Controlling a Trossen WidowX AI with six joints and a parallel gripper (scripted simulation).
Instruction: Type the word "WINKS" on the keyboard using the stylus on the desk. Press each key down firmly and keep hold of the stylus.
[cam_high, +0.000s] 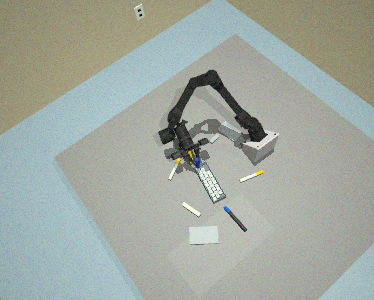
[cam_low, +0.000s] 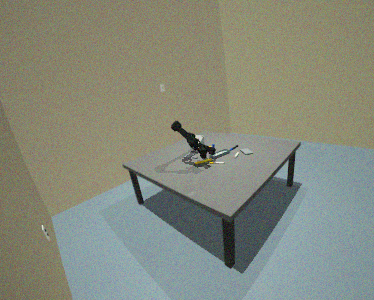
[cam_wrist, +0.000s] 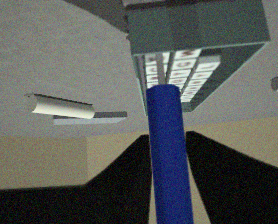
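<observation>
My gripper (cam_high: 196, 158) (cam_wrist: 167, 141) is shut on the blue stylus (cam_high: 197, 162) (cam_wrist: 169, 165), which points away from the fingers in the wrist view. Its thin grey tip lies over the white keys near the keyboard's near end there; whether it touches or presses a key I cannot tell. The keyboard (cam_high: 212, 185) (cam_low: 220, 154) (cam_wrist: 200, 25) has a dark green-grey frame and rows of white lettered keys. The letters are too blurred to read. In the top view the gripper is at the keyboard's upper left end, and the arm hides part of that area.
A white and yellow marker (cam_high: 174, 170) lies left of the keyboard, another marker (cam_high: 251, 176) to its right. A white stick (cam_high: 191, 209), a pale flat block (cam_high: 204, 235) (cam_low: 246, 151) and a black pen with a blue end (cam_high: 236, 219) lie beyond its lower end.
</observation>
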